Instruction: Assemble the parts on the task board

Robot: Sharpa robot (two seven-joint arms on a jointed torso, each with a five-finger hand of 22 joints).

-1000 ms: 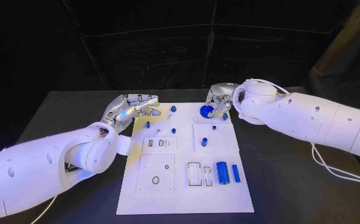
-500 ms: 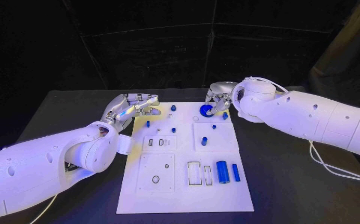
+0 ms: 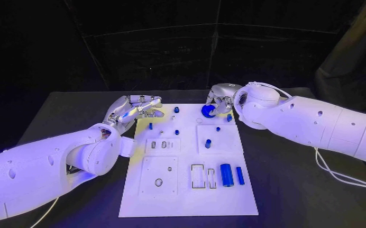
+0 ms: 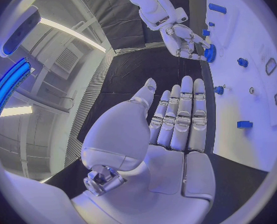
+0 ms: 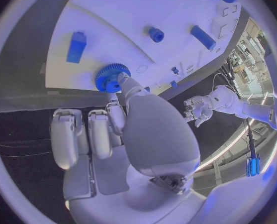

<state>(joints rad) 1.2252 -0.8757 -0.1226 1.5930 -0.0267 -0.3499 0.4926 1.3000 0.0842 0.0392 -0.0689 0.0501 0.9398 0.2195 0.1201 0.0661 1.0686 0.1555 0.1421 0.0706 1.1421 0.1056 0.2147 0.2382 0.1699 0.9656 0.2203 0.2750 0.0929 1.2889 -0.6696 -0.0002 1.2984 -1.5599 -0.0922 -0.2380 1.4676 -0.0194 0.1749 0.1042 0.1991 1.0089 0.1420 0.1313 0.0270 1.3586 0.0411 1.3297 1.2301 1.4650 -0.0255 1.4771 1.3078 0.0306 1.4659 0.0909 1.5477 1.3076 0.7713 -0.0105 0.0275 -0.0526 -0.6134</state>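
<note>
Black table (image 3: 76,106), white plate-like task board (image 3: 183,196): right hand (image 3: 219,101) pinches a round blue toothed gear (image 3: 207,111) at the board's far edge; left hand (image 3: 136,107) hovers by the far-left corner, fingers straight, pressed together.

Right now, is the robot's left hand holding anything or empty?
Empty. In the left wrist view the left hand has its fingers stretched out side by side with nothing in them; the head view shows it beside the white task board.

A black desk (image 3: 69,111) carries the white task board (image 3: 186,199), which lies flat on its middle with the long side running away from the robot. A thin pale cable (image 3: 336,172) trails across the desk to the board's right.
</note>
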